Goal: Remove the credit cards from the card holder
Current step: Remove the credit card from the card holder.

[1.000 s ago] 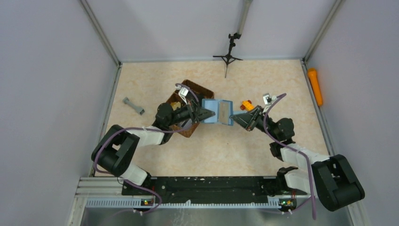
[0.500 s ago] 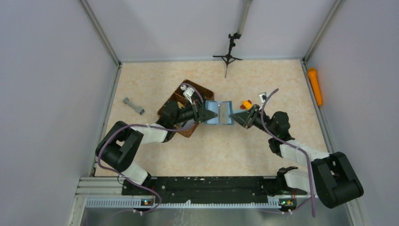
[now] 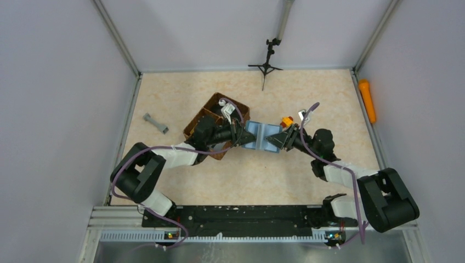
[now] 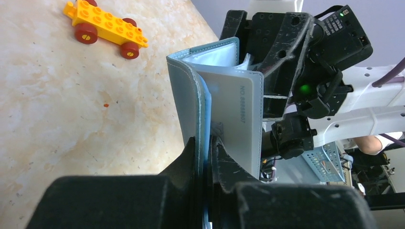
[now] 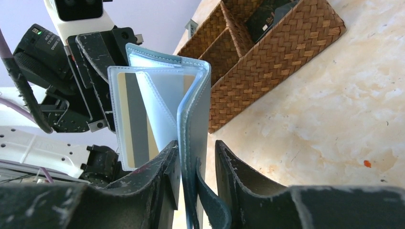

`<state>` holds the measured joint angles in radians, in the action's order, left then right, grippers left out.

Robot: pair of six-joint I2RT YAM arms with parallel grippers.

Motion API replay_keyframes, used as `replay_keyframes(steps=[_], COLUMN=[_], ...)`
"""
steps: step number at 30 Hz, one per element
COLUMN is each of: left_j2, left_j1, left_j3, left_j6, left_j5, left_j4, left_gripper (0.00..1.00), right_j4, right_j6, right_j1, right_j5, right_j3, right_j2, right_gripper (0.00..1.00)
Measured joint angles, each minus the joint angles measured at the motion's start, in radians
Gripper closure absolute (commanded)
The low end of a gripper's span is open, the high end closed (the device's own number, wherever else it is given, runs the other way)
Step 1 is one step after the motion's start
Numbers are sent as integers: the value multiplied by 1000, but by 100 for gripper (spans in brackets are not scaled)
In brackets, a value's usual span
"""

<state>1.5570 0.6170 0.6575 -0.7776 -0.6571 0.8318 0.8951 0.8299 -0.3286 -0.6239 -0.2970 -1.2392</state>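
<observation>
- Two grippers meet at the flat teal-blue bifold card holder [image 3: 261, 135], which sits mid-table between them, just right of the brown woven divided basket [image 3: 218, 98].
- The card holder is partly spread like a book. Its fold line runs roughly near to far, and its long axis runs left to right, one cover reaching toward each arm.
- The pictures do not show whether its lower edge touches the table.
- The left gripper [image 4: 206, 148] is clamped tight on the left cover's edge, both fingers pressed against it.
- The right gripper [image 5: 196, 157] has its jaws parted around the right cover. One finger lies against the cover and a slit of daylight shows at the other.
- Clear inner sleeves fan out between the covers. One holds a pale card [image 4: 241, 119] with a printed number, and the right wrist view shows a card with a gold and grey stripe [image 5: 136, 119].
- The left arm lies across the basket.
- A yellow brick toy car with red wheels [image 3: 285, 121] stands just beyond the right gripper, apart from the card holder.
- A grey dumbbell-shaped piece [image 3: 156, 123] lies well off to the left, and an orange cylinder [image 3: 367, 100] lies at the right wall.
</observation>
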Motion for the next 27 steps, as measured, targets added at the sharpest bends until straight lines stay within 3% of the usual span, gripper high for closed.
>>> replay_keyframes(steps=[2, 15, 18, 27], left_j2=[0, 0, 0, 5], left_j1=[0, -8, -11, -34], left_j3=[2, 16, 16, 16], left_j6=[4, 5, -2, -41], left_j5=[0, 31, 32, 34], left_j4=[-12, -84, -84, -76], left_gripper=[100, 100, 100, 100], right_j4=[2, 2, 1, -36], right_j6=[5, 9, 8, 1], right_j1=[0, 0, 0, 0], right_j5=[-5, -7, -6, -5], right_j3=[0, 0, 0, -13], right_j2=[0, 2, 2, 0], right_gripper=[29, 26, 16, 9])
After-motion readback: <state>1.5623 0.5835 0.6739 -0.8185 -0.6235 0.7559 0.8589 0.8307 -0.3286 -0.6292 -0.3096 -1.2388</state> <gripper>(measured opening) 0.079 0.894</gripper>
